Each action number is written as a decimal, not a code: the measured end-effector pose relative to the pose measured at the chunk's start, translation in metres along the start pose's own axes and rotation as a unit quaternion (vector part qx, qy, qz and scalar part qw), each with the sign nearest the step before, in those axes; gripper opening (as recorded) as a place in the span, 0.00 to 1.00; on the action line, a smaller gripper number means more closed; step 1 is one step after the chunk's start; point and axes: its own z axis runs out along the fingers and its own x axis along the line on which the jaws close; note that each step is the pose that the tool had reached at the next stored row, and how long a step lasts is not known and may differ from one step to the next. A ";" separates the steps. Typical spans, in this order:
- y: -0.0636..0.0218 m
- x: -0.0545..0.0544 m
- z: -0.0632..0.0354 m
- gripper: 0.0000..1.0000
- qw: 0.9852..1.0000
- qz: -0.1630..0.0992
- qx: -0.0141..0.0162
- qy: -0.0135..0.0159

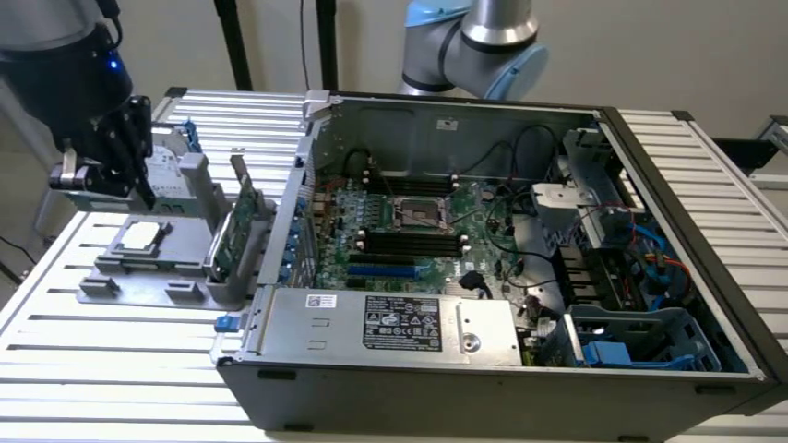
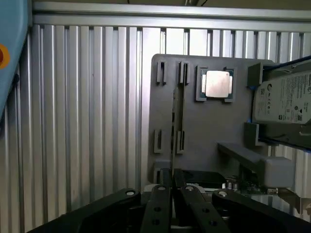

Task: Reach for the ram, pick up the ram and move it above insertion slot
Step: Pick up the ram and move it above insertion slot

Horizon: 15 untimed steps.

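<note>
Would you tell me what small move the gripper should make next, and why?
Probably a short, sideways carry of the ram toward the computer's slot. In the wrist view it is held edge-on above the grey fixture, between the gripper's fingers, while the exterior view shows the gripper hanging above that fixture.

The exterior view looks down across the counter (image 1: 124, 341); the wrist view looks straight down close. Both share the grey holder (image 1: 148, 277).
</note>
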 end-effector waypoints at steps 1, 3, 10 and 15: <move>-0.0037 0.000 -0.0034 0.14 1.000 0.000 0.000 0.000; -0.0112 -0.001 -0.0097 0.14 1.000 0.000 0.000 0.000; -0.0367 -0.004 -0.0243 0.14 1.000 0.000 0.000 -0.001; -0.0544 -0.005 -0.0309 0.14 1.000 0.000 0.000 -0.002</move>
